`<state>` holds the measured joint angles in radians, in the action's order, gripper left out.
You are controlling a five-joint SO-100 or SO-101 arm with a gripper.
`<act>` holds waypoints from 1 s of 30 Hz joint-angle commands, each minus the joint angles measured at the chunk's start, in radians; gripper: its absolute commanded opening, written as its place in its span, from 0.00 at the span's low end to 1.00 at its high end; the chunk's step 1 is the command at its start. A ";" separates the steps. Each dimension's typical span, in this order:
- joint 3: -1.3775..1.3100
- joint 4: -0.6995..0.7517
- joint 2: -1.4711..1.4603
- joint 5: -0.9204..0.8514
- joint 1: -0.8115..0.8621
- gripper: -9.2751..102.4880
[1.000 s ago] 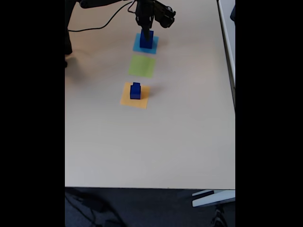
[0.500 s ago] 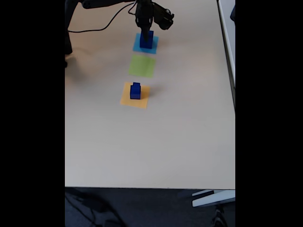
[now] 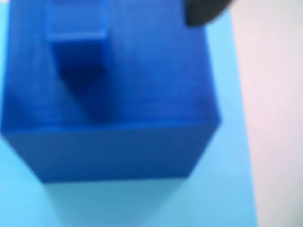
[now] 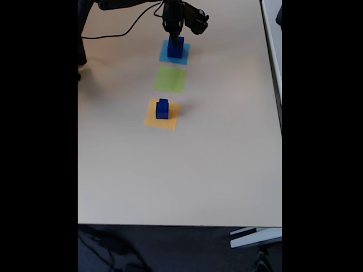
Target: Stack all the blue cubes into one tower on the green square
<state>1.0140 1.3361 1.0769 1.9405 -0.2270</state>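
Dark blue solid cubes stand stacked on the flat light-blue square patch; the black gripper is directly above, grip indeterminate.

In the fixed view a big pale table holds 2 flat paper squares, a light-blue one at the far end and an orange one nearer, while a thin black cable curls across the far left part.

The close-up from the wrist is very blurry. The table looks bright and even. Shadows are soft.
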 commanded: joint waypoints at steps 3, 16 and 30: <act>-0.023 -0.009 0.020 -0.015 0.014 0.28; 0.003 -0.025 0.017 -0.012 0.014 0.24; 0.044 -0.055 0.025 -0.034 0.025 0.22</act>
<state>1.0584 1.2931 1.0769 1.9159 -0.2132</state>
